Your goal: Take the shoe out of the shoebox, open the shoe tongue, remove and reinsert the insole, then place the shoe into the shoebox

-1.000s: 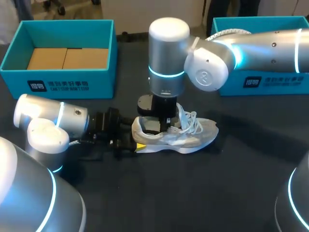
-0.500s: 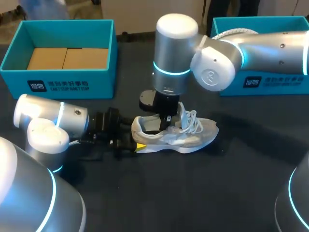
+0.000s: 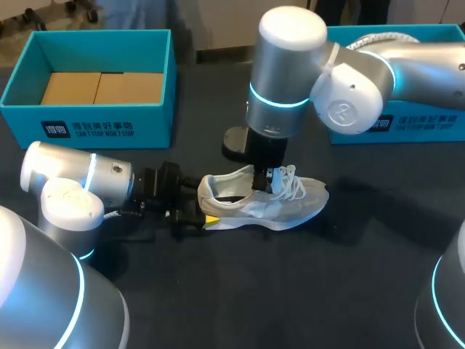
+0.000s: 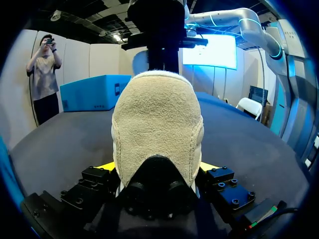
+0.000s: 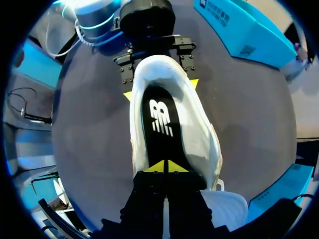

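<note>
A white shoe (image 3: 294, 205) stands on its sole on the dark table, toe to the right. My left gripper (image 3: 205, 209) holds its heel (image 4: 157, 119), with a yellow tip (image 5: 128, 94) pressed on each side. From above, my right gripper (image 3: 262, 180) stands at the shoe's mouth by the laces. Its tips (image 5: 164, 168) are shut together over the front end of the black insole (image 5: 159, 122), at the edge of the tongue. I cannot see anything pinched between them. An open teal shoebox (image 3: 87, 125) stands at the back left.
A second teal box (image 3: 407, 122) stands at the back right, behind my right arm. Brown cardboard (image 3: 102, 87) lines the left box. The dark tabletop (image 3: 276, 291) stretches in front of the shoe.
My right arm has risen and shifted right. Its gripper came up out of the shoe's mouth toward the tongue and closed fully. The left arm and the shoe's heel have kept still.
</note>
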You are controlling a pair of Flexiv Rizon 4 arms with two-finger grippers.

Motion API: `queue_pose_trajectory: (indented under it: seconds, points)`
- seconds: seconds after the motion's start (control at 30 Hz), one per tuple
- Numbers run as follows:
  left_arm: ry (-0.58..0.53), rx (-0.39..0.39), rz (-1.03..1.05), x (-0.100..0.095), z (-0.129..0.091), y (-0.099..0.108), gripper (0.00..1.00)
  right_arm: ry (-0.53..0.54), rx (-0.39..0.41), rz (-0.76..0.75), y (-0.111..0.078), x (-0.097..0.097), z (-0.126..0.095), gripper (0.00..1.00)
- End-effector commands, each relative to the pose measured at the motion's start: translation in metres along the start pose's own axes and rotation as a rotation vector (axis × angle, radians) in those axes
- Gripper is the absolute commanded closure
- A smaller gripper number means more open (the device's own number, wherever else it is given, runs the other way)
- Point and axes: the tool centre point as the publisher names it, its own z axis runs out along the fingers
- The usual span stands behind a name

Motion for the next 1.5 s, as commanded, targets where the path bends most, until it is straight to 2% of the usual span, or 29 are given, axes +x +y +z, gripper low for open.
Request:
queue_pose_trajectory:
  seconds: [0.03, 0.1, 0.17, 0.2, 0.23, 0.33, 0.5, 0.63, 0.8, 0.93, 1.0, 1.03, 1.1, 1.23, 1.27, 1.3, 1.37, 1.5]
  points:
    - [-0.001, 0.001, 0.0, 0.0, 0.002, 0.004, 1.0, 0.003, 0.017, -0.004, 0.012, -0.003, 0.015, 1.0]
    - [-0.001, 0.001, 0.0, 0.0, 0.002, 0.004, 1.0, -0.01, 0.037, -0.017, 0.014, -0.003, 0.018, 0.98]
    - [-0.001, 0.001, 0.0, 0.0, 0.002, 0.004, 1.0, -0.027, 0.036, -0.016, 0.016, -0.002, 0.02, 0.84]
    - [-0.001, 0.001, 0.0, 0.0, 0.002, 0.004, 1.0, -0.026, 0.037, -0.017, 0.016, -0.002, 0.021, 0.82]
    - [-0.001, 0.001, 0.0, 0.0, 0.002, 0.004, 1.0, -0.032, 0.047, -0.017, 0.016, -0.002, 0.023, 0.76]
    - [-0.001, 0.001, 0.0, 0.0, 0.002, 0.004, 1.0, -0.026, 0.059, -0.031, 0.019, -0.003, 0.027, 0.74]
    - [-0.001, 0.001, 0.0, 0.0, 0.002, 0.004, 1.0, -0.033, 0.072, -0.028, 0.019, -0.006, 0.032, 0.53]
    - [-0.001, 0.001, 0.0, 0.0, 0.002, 0.004, 1.0, -0.041, 0.071, -0.026, 0.017, -0.011, 0.038, 0.49]
    - [-0.001, 0.001, 0.0, 0.0, 0.002, 0.004, 1.0, -0.03, 0.064, -0.044, 0.02, -0.014, 0.049, 0.21]
    - [-0.001, 0.001, 0.0, 0.0, 0.002, 0.004, 1.0, 0.005, 0.065, -0.059, 0.021, -0.015, 0.061, 0.2]
    - [-0.001, 0.001, 0.0, 0.0, 0.002, 0.004, 1.0, 0.025, 0.073, -0.062, 0.021, -0.014, 0.066, 0.25]
    - [-0.001, 0.001, 0.0, 0.0, 0.002, 0.004, 1.0, 0.033, 0.074, -0.06, 0.02, -0.013, 0.068, 0.31]
    - [-0.001, 0.001, 0.0, 0.0, 0.002, 0.004, 1.0, 0.053, 0.081, -0.059, 0.019, -0.008, 0.072, 0.51]
    - [-0.001, 0.001, 0.0, 0.0, 0.002, 0.004, 1.0, 0.08, 0.089, -0.048, 0.017, 0.001, 0.08, 0.64]
    - [-0.001, 0.001, 0.0, 0.0, 0.002, 0.004, 1.0, 0.084, 0.092, -0.045, 0.017, 0.002, 0.082, 0.72]
    - [-0.001, 0.001, 0.0, 0.0, 0.002, 0.004, 1.0, 0.089, 0.089, -0.04, 0.018, 0.004, 0.083, 0.85]
    - [-0.001, 0.001, 0.0, 0.0, 0.002, 0.004, 1.0, 0.096, 0.086, -0.027, 0.017, 0.006, 0.086, 1.0]
    - [-0.001, 0.001, 0.0, 0.0, 0.002, 0.004, 1.0, 0.101, 0.079, -0.016, 0.017, 0.01, 0.088, 1.0]
